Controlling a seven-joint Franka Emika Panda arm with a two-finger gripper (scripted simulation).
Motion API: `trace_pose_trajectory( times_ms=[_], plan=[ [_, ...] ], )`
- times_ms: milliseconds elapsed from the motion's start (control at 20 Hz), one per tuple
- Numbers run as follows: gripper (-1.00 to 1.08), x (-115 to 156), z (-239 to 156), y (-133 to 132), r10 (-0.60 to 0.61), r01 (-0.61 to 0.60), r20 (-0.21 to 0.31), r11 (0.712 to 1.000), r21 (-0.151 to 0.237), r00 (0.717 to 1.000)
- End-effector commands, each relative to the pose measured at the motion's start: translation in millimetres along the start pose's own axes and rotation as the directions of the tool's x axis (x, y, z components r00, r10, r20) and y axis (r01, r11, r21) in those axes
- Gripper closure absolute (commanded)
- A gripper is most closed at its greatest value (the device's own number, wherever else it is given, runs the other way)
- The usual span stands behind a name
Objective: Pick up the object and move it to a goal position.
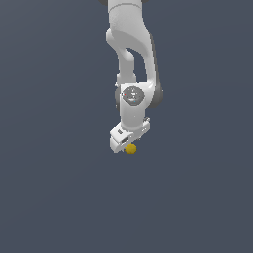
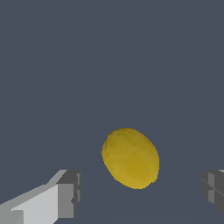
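The object (image 1: 131,149) is a small mustard-yellow, lemon-like ball that peeks out just below the white hand in the exterior view. My gripper (image 1: 127,146) hangs right over it, with its fingers hidden behind the hand there. In the wrist view the object (image 2: 131,158) lies on the grey floor between my two fingertips (image 2: 70,193), and a wide gap shows on each side of it. The gripper (image 2: 141,190) is open and neither pad touches the ball.
A flat dark grey floor (image 1: 49,197) fills both views, and the white arm (image 1: 131,44) reaches down from the exterior view's top middle.
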State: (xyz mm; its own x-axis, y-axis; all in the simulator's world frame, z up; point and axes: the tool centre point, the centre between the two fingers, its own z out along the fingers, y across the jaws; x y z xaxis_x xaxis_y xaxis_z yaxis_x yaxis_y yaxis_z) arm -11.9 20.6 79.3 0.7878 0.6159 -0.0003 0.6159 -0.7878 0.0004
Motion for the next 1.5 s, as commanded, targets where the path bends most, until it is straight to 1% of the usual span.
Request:
trace_pose_trajectory(
  times_ms=[0,250,700,950,1000,1450],
  plan=[
    [-0.92,0.0,0.9,-0.6,-0.008,0.008,0.000,1.000,0.000,1.000],
    [-0.92,-0.1,5.8,-0.5,-0.004,0.004,0.000,1.000,0.000,1.000],
    [-0.92,-1.0,44.5,-1.3,-0.008,0.008,0.000,1.000,0.000,1.000],
    [-0.92,-0.2,51.1,-0.8,-0.009,0.009,0.000,1.000,0.000,1.000],
    [1.08,-0.2,51.1,-0.8,-0.009,0.009,0.000,1.000,0.000,1.000],
    [1.08,-0.2,51.1,-0.8,-0.009,0.009,0.000,1.000,0.000,1.000]
  ],
)
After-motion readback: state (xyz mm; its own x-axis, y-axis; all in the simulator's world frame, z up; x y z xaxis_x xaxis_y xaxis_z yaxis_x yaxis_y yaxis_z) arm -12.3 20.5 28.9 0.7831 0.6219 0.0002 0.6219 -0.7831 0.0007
